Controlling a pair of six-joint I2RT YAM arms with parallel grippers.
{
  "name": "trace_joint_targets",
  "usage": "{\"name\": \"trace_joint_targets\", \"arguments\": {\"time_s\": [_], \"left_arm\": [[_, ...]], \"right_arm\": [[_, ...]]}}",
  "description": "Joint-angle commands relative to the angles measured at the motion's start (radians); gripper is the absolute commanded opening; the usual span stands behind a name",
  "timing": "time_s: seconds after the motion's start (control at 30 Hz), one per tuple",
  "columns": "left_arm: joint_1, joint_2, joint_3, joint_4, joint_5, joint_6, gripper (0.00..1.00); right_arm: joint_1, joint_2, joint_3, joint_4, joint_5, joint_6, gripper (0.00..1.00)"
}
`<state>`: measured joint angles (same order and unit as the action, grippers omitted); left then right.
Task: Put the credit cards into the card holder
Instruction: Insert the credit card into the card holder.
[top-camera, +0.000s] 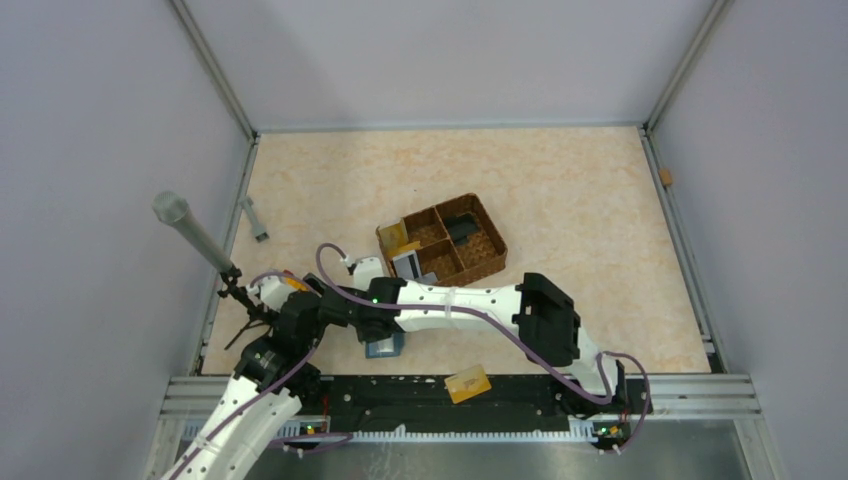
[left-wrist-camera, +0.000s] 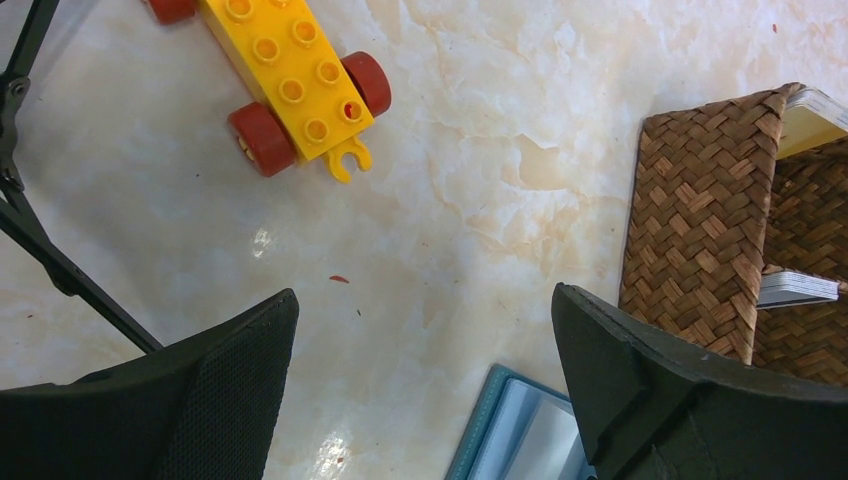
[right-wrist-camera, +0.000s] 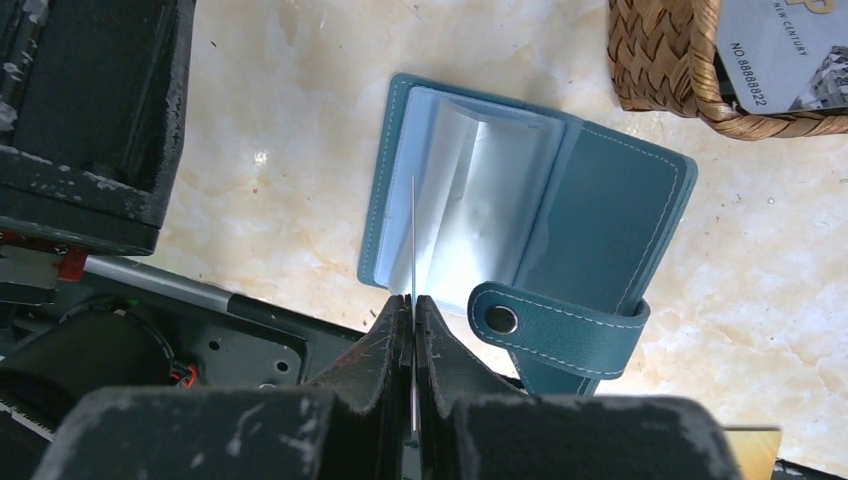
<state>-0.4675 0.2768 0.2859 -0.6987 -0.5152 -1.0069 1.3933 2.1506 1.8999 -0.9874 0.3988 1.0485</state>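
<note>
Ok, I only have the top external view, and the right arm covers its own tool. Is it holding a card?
Observer: Yes. The right tool is shut on a thin card, seen edge-on in the right wrist view.
Operator: Is the card holder open under it?
Observer: The card holder lies open with its light blue inside up, and the card's edge is over that part. I cannot tell whether they touch.
Operator: And the left tool?
Observer: The left tool is open and holds nothing. It hovers over the table beside the wicker basket.
</note>
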Motion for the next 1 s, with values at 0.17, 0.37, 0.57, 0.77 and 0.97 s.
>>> {"name": "trace_joint_targets", "arguments": {"time_s": [0.17,0.37,0.57,0.77,0.97], "left_arm": [[-0.030,-0.011,0.019,0.091,0.004,0.007,0.99],[-0.031,-0.012,0.021,0.084,0.001,0.007,0.99],[-0.031,-0.020,0.024,0.076,-0.004,0.007,0.99],[-0.031,-0.029,0.024,0.065,-0.008,0.007,0.99],[-0.031,-0.032,0.024,0.064,-0.010,0.008,0.99]], "right_arm": [[-0.051,0.108,0.008,0.207,-0.056,-0.007,0.00],[-0.061,0.123,0.009,0.228,-0.062,-0.005,0.00],[-0.074,0.155,0.006,0.206,-0.059,0.015,0.00],[-0.083,0.183,0.008,0.210,-0.063,0.023,0.00],[-0.092,0.197,-0.001,0.254,-0.083,0.024,0.00]]}}
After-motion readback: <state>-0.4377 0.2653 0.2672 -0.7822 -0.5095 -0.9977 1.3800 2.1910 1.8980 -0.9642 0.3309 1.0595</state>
